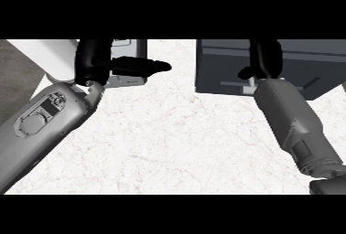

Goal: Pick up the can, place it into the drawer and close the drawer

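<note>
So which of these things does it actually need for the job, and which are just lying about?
Needed:
- can, not in view
- dark drawer, top right
- right hand, over the drawer

Just there:
- marble counter
- white block at the upper left

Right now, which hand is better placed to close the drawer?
The right hand, probably: it is up at the dark drawer unit, over its front. The left hand is off at the view's left, away from the unit. I cannot see the can.
</note>
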Available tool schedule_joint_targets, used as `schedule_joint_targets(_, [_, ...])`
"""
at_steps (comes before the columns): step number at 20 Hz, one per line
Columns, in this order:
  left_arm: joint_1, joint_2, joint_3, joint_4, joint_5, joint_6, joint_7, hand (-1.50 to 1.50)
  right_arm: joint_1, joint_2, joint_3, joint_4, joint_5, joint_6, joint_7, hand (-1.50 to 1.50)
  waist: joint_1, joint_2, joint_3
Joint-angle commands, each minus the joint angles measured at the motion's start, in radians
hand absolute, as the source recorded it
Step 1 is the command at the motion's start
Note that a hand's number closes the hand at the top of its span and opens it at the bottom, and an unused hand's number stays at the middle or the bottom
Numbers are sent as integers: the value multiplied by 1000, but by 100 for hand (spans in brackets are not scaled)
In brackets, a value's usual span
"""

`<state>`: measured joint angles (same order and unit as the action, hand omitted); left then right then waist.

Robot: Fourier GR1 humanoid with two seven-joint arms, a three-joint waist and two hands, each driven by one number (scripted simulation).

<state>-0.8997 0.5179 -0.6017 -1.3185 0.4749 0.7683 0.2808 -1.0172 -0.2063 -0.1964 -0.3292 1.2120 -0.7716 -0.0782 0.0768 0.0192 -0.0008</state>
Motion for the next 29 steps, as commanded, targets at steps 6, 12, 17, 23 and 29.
schedule_joint_targets(6, [93, 2, -1, -64, -27, -3, -24, -150, -143, -15, -51, 88, -50, 72, -69, -150, 20, 10, 3])
schedule_joint_targets(12, [100, 21, 19, -70, -27, -26, -35, -150, -137, 40, -188, 38, -230, 96, -231, -150, 18, 11, 6])
schedule_joint_targets(17, [125, 10, 34, -64, -32, -16, -51, -150, -163, 88, -271, 20, -330, 139, -292, -150, 1, 6, 5])
schedule_joint_targets(23, [174, 57, 63, -83, -26, -48, -57, -150, -170, 118, -405, -8, -498, 235, -380, -150, -20, -6, 4])
schedule_joint_targets(29, [245, 25, 53, -122, -65, -21, -82, -150, -192, 86, -458, 15, -566, 298, -411, -150, -28, -5, 2])
